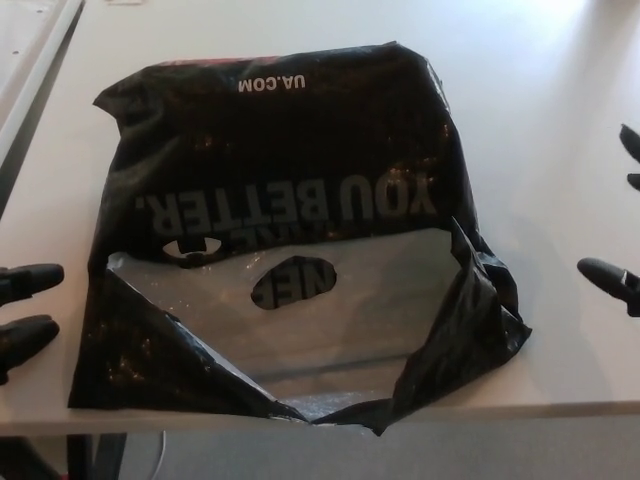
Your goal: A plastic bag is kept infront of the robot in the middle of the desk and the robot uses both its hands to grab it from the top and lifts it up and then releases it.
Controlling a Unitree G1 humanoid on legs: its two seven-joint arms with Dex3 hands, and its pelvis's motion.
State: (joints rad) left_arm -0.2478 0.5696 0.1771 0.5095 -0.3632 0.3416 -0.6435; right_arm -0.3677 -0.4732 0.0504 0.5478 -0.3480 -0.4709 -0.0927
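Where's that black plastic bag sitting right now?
In the head view, the black plastic bag lies mid-desk, its open mouth at the near edge, between the left hand and right hand.

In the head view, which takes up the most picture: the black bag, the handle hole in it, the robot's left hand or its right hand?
1. The plastic bag, by far the largest.
2. The handle hole.
3. The left hand and right hand: only fingertips show at the picture's edges, so they look alike and I cannot rank them, nor surely place them below the hole.
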